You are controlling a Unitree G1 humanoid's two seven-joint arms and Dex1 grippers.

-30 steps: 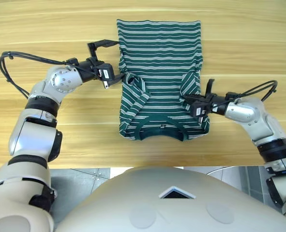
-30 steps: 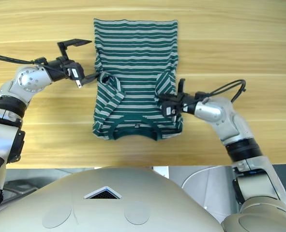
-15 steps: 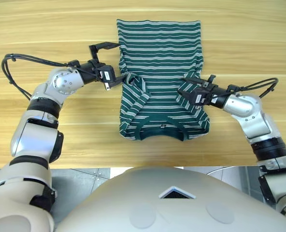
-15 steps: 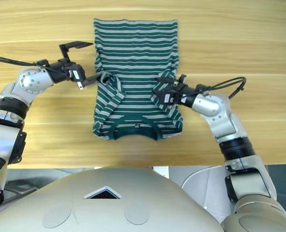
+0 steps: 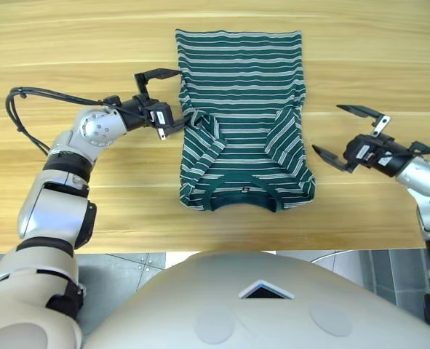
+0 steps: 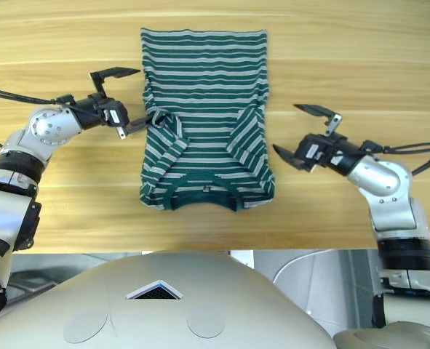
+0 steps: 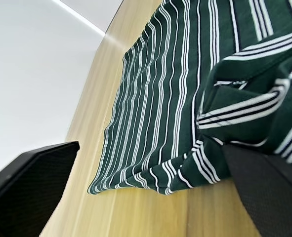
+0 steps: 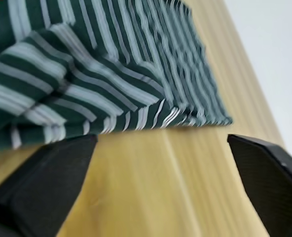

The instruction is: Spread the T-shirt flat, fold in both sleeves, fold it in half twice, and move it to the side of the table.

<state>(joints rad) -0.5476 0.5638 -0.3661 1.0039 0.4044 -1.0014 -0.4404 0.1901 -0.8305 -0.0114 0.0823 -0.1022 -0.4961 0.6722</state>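
One right gripper (image 6: 286, 128), spread wide, now clear of the T-shirt (image 6: 204, 87)

A light wooden tabletop (image 5: 76, 43) has long grain lines running across it and is evenly lit. Below the tabletop's near edge lies a grey tiled floor (image 5: 127, 265). Beyond its far edge stands a plain white wall (image 7: 32, 64).

Light wooden table (image 5: 69, 29); grey tiled floor (image 5: 127, 269) below near edge.
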